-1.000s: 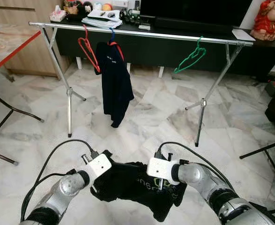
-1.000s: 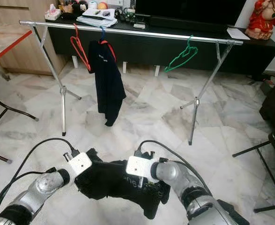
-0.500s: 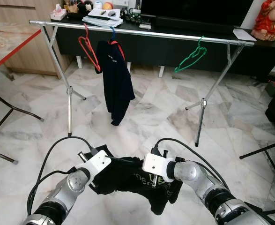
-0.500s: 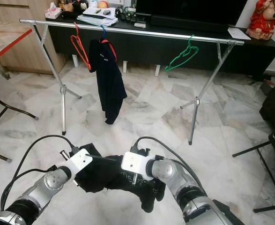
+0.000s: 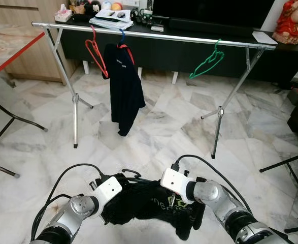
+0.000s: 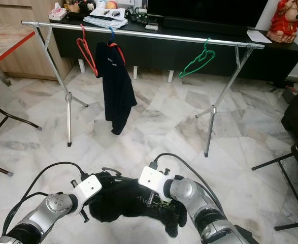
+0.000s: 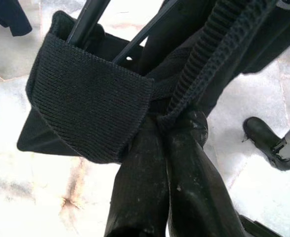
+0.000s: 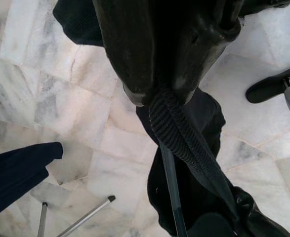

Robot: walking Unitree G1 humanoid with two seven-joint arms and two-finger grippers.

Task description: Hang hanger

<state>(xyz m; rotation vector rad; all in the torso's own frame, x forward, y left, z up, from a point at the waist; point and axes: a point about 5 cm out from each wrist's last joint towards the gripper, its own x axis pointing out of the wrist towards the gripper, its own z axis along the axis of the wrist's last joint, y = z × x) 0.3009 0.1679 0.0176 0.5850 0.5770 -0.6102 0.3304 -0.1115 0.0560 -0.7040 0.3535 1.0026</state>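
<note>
Black shirt [image 5: 149, 203] lower now; left gripper [image 7: 170, 114], right gripper [image 8: 157, 96] both pinching it.

A marble floor [image 5: 154, 127] spreads across the room. At 12 o'clock, a dark TV console [image 5: 189, 48] runs along the far wall, with a tissue box [image 5: 63, 17] and clutter at its 11 o'clock end. A red figurine [image 5: 292, 21] stands at 1 o'clock. A red-edged table [image 5: 6, 51] sits at 10 o'clock. A black chair leg [image 5: 286, 162] shows at 3 o'clock.
</note>
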